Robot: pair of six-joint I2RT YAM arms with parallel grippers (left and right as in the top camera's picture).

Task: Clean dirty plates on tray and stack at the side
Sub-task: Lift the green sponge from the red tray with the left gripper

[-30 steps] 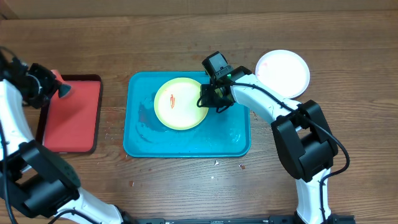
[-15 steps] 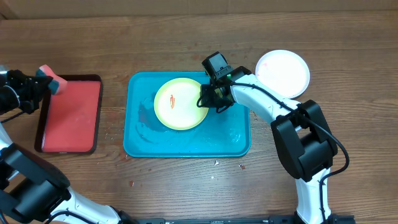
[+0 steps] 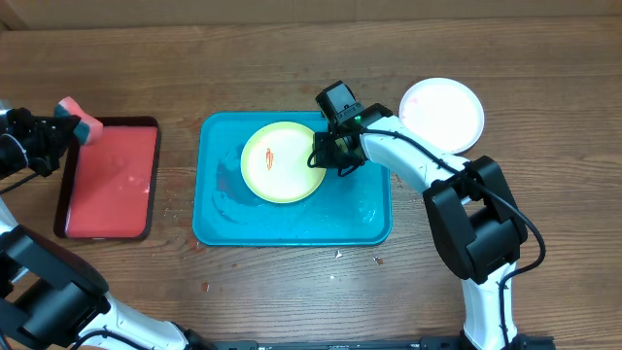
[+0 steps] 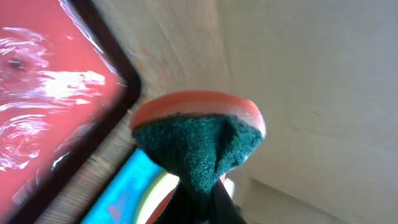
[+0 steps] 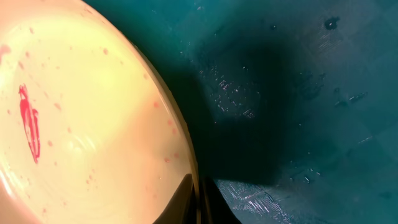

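On the teal tray [image 3: 360, 209] lies a yellow-green plate [image 3: 282, 165] with a red smear [image 3: 270, 156]. My right gripper [image 3: 326, 156] is shut on the yellow-green plate's right rim. In the right wrist view the gripper [image 5: 198, 202] pinches that rim of the plate [image 5: 81, 124] above the tray [image 5: 298, 93]. A white plate [image 3: 442, 114] sits on the table to the right of the tray. At far left, my left gripper [image 3: 47, 134] is shut on a red-and-green sponge [image 3: 78, 117], whose green pad [image 4: 199, 143] shows in the middle of the left wrist view.
A smaller red tray [image 3: 107, 180] with a dark rim lies left of the teal tray, wet and glossy [image 4: 43, 93] in the left wrist view. Red crumbs dot the wood in front of the teal tray. The right arm's base stands at the front right.
My left gripper has carried the sponge left and back, from over the red tray's far corner to just beyond it. The right gripper and plates have not moved.
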